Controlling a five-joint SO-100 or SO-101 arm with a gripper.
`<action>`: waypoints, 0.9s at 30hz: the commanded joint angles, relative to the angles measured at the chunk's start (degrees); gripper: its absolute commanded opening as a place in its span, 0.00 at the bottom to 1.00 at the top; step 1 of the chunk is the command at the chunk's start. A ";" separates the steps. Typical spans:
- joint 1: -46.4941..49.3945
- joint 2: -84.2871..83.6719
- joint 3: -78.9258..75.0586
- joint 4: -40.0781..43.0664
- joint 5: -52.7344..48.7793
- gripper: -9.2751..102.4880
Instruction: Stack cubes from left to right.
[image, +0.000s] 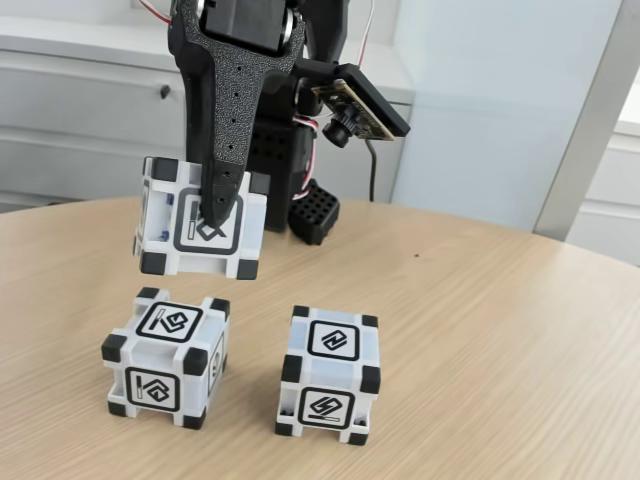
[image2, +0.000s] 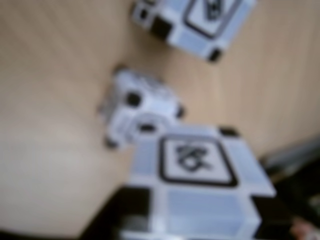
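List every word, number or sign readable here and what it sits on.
No words, brand names or numbers are readable.
Held cube: black-framed abstract glyph, partly covered by the gripper finger; no letters.
Left table cube: framed glyphs on top and front; not text.
Right table cube: the same, different glyphs.
Wrist view: glyphs blurred.

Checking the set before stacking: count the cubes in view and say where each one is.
3. One cube is held in the gripper, lifted above the table. A second cube sits on the table below it. The third cube stands to its right in the fixed view.
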 joint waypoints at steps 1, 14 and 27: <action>0.53 0.09 -2.64 -0.88 -0.62 0.22; 2.02 -0.18 -2.55 -0.97 -2.72 0.22; 4.31 -0.26 -2.46 -0.97 -1.93 0.23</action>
